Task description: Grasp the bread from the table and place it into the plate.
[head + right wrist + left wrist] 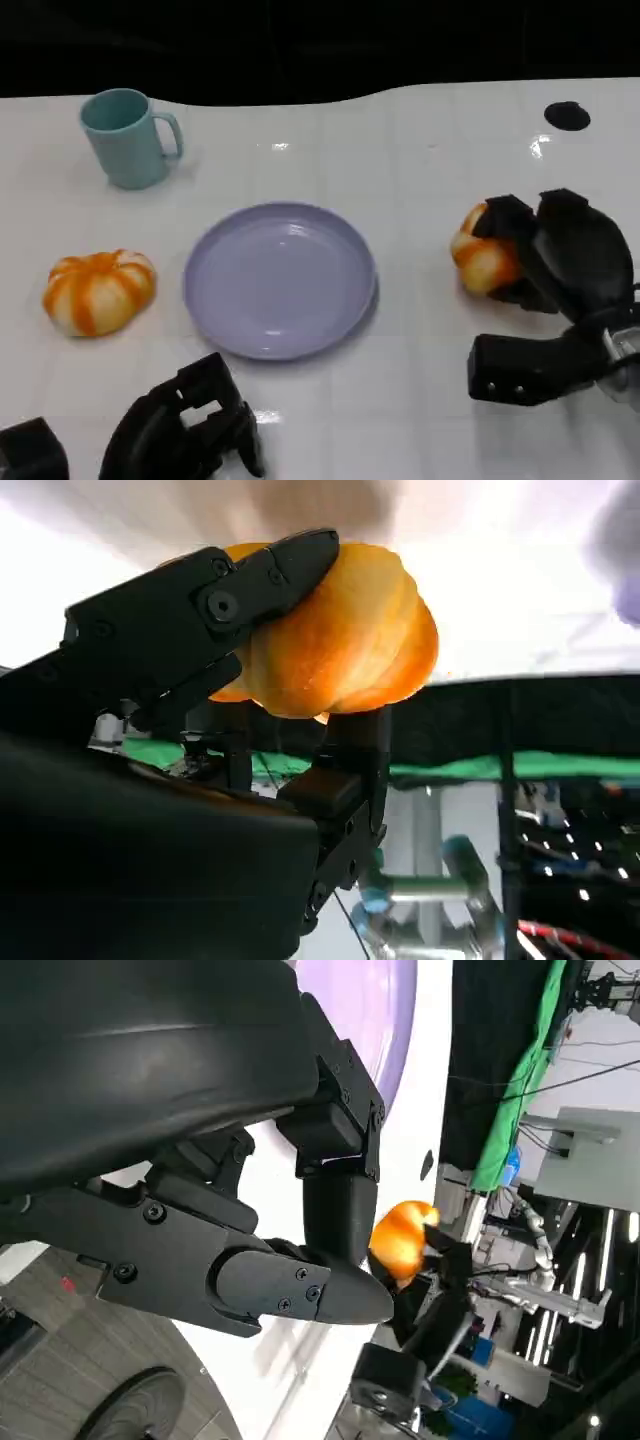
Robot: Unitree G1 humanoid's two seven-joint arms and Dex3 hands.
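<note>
The white surface (pixel 420 250) carries all the things. The lilac plate (pixel 280 280) lies in the middle, probably as the target. The right robot hand (pixel 545 255) is clamped on one bread (pixel 482 262) to the plate's right; the left robot hand (pixel 190 425) rests with nothing in it, fingers closed. No writing can be read.

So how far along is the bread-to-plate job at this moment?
Done: the right hand has its fingers around one orange-striped round bread, seen also in the right wrist view. In hand: that grasp, right of the plate. Left: the lavender round plate holds nothing. A second striped bread lies untouched; the left hand holds nothing.
</note>
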